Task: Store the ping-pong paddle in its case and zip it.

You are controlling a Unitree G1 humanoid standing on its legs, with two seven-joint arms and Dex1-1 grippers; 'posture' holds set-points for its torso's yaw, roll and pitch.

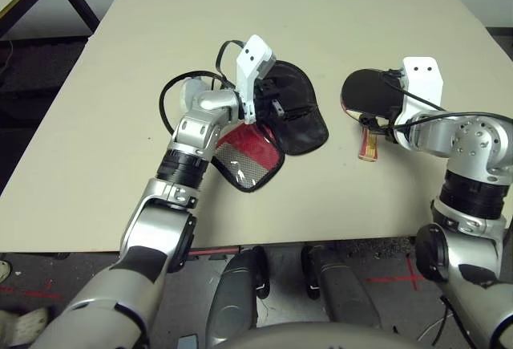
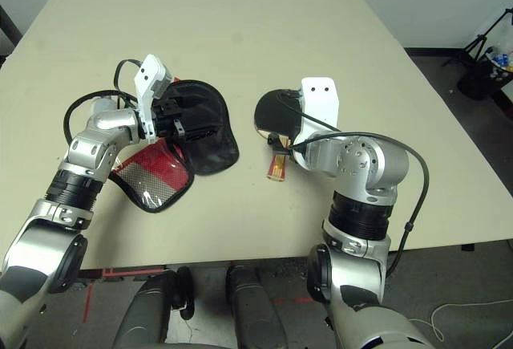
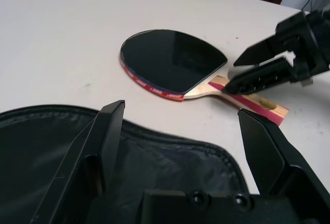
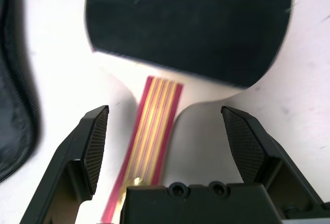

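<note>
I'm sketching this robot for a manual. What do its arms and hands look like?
Both forearms are silver metal with black ribbed wrist collars. A white angular housing caps the left hand and the right hand. Each has two black wedge-shaped fingers with textured inner pads. Black cables loop by each wrist.

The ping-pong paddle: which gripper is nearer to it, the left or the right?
Right. The open right gripper straddles the handle of the ping-pong paddle without gripping it. The open left gripper is over the case, with bare table between it and the paddle.
</note>
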